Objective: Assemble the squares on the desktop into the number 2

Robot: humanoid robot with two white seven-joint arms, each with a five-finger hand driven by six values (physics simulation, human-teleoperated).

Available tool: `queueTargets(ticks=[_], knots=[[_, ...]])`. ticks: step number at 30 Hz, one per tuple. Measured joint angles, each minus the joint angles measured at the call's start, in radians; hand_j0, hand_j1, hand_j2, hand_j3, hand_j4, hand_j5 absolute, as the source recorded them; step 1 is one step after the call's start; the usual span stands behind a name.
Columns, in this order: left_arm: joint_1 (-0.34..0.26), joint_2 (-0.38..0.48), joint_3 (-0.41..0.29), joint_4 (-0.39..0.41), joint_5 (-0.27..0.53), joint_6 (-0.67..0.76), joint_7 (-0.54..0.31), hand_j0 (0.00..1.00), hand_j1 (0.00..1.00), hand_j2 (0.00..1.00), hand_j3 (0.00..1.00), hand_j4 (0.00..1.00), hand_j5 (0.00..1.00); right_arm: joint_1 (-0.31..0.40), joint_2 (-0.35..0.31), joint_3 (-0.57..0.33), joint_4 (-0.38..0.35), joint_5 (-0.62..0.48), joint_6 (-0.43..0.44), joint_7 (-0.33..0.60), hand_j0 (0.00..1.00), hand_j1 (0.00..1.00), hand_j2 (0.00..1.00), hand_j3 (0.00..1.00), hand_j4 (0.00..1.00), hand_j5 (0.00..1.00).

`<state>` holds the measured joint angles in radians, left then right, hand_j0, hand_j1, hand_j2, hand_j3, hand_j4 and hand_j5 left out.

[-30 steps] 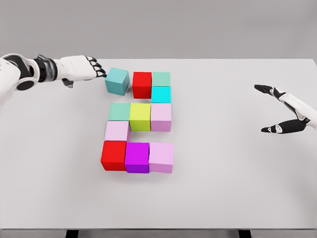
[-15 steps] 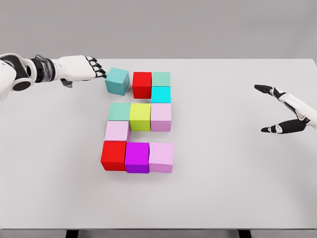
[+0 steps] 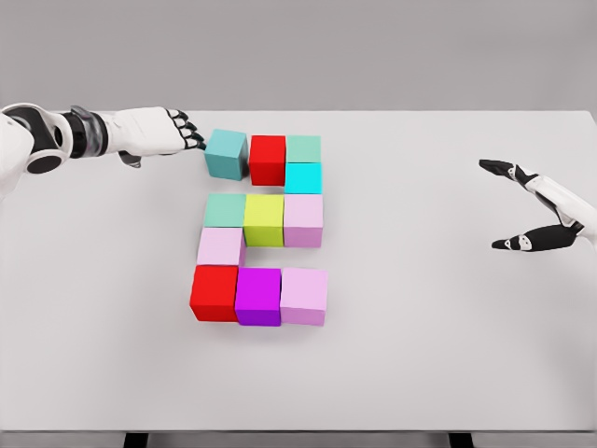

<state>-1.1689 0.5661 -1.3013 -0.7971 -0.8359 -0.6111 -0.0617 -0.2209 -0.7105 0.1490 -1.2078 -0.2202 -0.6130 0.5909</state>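
Observation:
Coloured cubes lie grouped on the white table (image 3: 438, 355). The top row holds a teal cube (image 3: 227, 154), a red cube (image 3: 268, 159) and a sage cube (image 3: 303, 148), with a cyan cube (image 3: 302, 177) below the sage one. Under them sit a mint cube (image 3: 225, 209), a yellow-green cube (image 3: 264, 219) and a pink cube (image 3: 303, 220). A second pink cube (image 3: 220, 246) lies lower left. The bottom row is a red cube (image 3: 215, 292), a magenta cube (image 3: 258, 296) and a pink cube (image 3: 304, 296). My left hand (image 3: 191, 133) is open, its fingertips against the teal cube's left face. My right hand (image 3: 496, 205) hovers open at the far right.
The table's back edge runs just behind the top row of cubes. Its front edge lies well below the bottom row. Bare tabletop separates the cubes from my right hand.
My left hand has slid to the right and pushed the teal cube along; the cube now sits against the red cube. The right hand has not moved.

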Motion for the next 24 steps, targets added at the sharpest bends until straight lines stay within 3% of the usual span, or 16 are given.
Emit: queueTargets(ticks=[24], knots=[[0.011,0.043,-0.01,-0.08,0.004,0.0,0.0,1.0,1.0,1.0,1.0,1.0,1.0,0.0,0.0,0.0,0.0,0.0,0.0,0.0,1.0,1.0,1.0,1.0,1.0,1.0]])
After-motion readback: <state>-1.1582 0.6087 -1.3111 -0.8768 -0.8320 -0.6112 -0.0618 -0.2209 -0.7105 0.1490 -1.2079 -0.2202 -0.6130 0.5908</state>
